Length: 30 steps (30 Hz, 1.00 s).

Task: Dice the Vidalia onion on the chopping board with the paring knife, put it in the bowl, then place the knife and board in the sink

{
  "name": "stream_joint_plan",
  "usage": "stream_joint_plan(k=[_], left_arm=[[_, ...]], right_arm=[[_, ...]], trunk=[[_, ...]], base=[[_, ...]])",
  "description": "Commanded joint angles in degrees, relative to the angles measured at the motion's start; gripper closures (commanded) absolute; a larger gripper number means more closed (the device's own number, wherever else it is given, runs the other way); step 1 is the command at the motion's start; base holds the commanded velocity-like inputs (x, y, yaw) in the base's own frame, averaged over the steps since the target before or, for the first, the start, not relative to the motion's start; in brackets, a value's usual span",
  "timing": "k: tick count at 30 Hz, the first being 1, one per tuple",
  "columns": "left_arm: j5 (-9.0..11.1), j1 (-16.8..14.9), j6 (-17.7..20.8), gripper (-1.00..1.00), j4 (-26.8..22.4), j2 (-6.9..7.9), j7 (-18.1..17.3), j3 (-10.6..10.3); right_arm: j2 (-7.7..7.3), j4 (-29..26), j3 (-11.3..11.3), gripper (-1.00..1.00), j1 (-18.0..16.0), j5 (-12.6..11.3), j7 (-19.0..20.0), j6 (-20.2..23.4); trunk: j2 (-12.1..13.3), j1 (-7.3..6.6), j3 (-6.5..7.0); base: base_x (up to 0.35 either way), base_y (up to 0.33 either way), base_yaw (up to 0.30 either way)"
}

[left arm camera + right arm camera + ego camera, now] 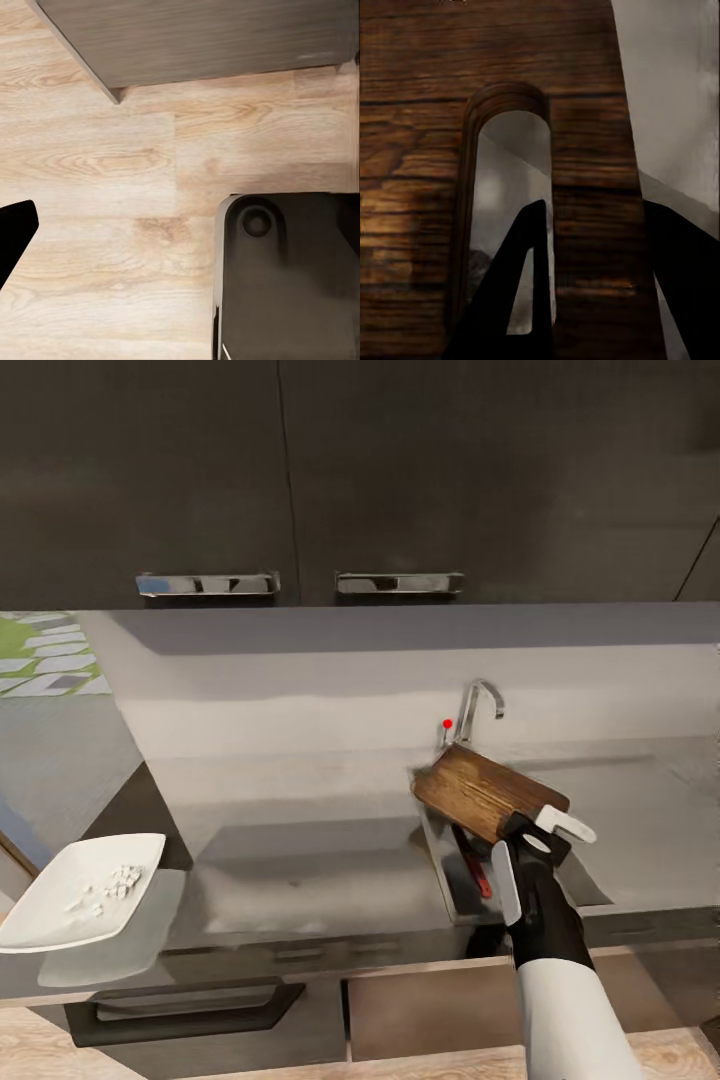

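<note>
Far left of the sink (440, 860), the bowl (80, 890) of diced onion (110, 882) overhangs the tabletop (300, 860) edge. My right claw (545, 838) is clamped on the chopping board (485, 790), tilted over the sink above the paring knife (472, 865). Released askew, I think it could catch the rim. My left claw is open and empty.

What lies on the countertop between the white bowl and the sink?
Nothing: in the head view the grey countertop is bare from the bowl to the sink.
</note>
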Motion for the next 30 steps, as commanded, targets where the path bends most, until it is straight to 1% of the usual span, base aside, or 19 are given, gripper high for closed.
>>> stream_joint_plan(k=[1, 3, 4, 5, 7, 9, 12, 13, 16, 19, 20, 21, 24, 25, 27, 30], left_arm=[[0.58, 0.01, -0.09, -1.0, -0.12, 0.08, 0.2, -0.51], [0.58, 0.01, -0.09, -1.0, -0.12, 0.08, 0.2, -0.51], [0.58, 0.01, -0.09, -1.0, -0.14, 0.08, 0.2, -0.51], [0.57, 0.01, -0.09, -1.0, -0.17, 0.08, 0.2, -0.51], [0.56, 0.01, -0.09, -1.0, -0.2, 0.04, 0.2, -0.51], [0.57, 0.01, -0.09, -1.0, -0.2, 0.01, 0.2, -0.51], [0.58, 0.01, -0.09, -1.0, -0.16, 0.01, 0.2, -0.51], [0.58, 0.01, -0.09, -1.0, -0.14, 0.0, 0.2, -0.51], [0.58, 0.01, -0.03, -1.0, -0.13, 0.0, 0.2, -0.51], [0.58, 0.01, -0.01, -1.0, -0.16, -0.01, 0.2, -0.51], [0.58, 0.01, -0.01, -1.0, -0.18, -0.01, 0.2, -0.51], [0.56, 0.01, -0.01, -1.0, -0.21, 0.01, 0.2, -0.51], [0.51, 0.01, 0.0, -1.0, -0.25, 0.01, 0.2, -0.51], [0.5, 0.01, -0.02, -1.0, -0.25, 0.03, 0.2, -0.51], [0.5, 0.01, -0.06, -1.0, -0.23, 0.05, 0.2, -0.51], [0.5, 0.01, -0.06, -1.0, -0.23, 0.04, 0.2, -0.51]], right_arm=[[0.06, 0.98, 0.1, 1.0, -0.07, -3.19, -2.42, -1.47], [0.06, 1.66, 0.18, 1.0, -0.07, -7.15, -6.02, -2.69], [0.06, 1.95, 0.34, 1.0, -0.07, -9.29, -8.93, -3.63], [0.06, 2.12, 0.84, 1.0, -0.07, -10.53, -11.57, -4.39], [0.06, 2.25, 1.93, 1.0, -0.07, -11.83, -14.61, -5.1], [0.06, 2.28, 2.33, 1.0, -0.07, -13.7, -15.85, -5.37], [0.06, 2.34, 2.53, 1.0, -0.07, -18.89, -16.58, -6.11], [0.06, 2.33, 2.58, 1.0, -0.07, -20.17, -16.84, -6.79], [0.06, 2.36, 3.01, 1.0, -0.07, -21.99, -18.62, -8.6], [0.06, 2.36, 6.55, 1.0, -0.07, -23.13, -19.83, -9.2], [0.06, 2.34, 7.0, 1.0, -0.07, -23.71, -19.94, -9.22], [0.06, 2.28, 7.46, 1.0, -0.07, -25.43, -20.06, -9.24], [0.06, 2.23, 7.7, 1.0, -0.07, -28.54, -20.35, -9.22], [0.06, 2.22, 7.75, 1.0, -0.07, -29.84, -21.09, -9.24], [0.06, 2.22, 7.74, 1.0, -0.07, -30.41, -22.09, -9.25], [0.06, 2.22, 7.32, 1.0, -0.07, -30.62, -23.08, -9.32]], trunk=[[-0.13, 0.04, -0.1], [-0.13, 0.04, -0.1], [-0.13, 0.04, -0.1], [-0.13, 0.04, -0.1], [-0.13, 0.04, -0.1], [-0.13, 0.04, -0.1], [-0.13, 0.04, -0.1], [-0.13, 0.04, -0.1], [-0.13, 0.04, -0.1], [-0.13, 0.04, -0.1], [-0.13, 0.04, -0.1], [-0.13, 0.04, -0.1], [-0.13, 0.04, -0.1], [-0.13, 0.04, -0.1], [-0.13, 0.04, -0.1], [-0.13, 0.04, -0.1]], base=[[0.0, -0.146, 0.0], [0.0, -0.076, 0.0], [0.0, -0.031, 0.0], [0.0, -0.016, 0.0], [0.0, -0.008, 0.0], [0.0, -0.003, 0.0], [0.0, 0.0, 0.0], [0.0, 0.0, 0.0], [0.0, 0.0, 0.0], [0.099, 0.011, 0.0], [0.23, 0.066, 0.0], [0.273, 0.11, 0.0], [0.29, 0.129, 0.0], [0.269, 0.103, 0.0], [0.173, 0.054, 0.0], [0.052, 0.016, 0.0]])
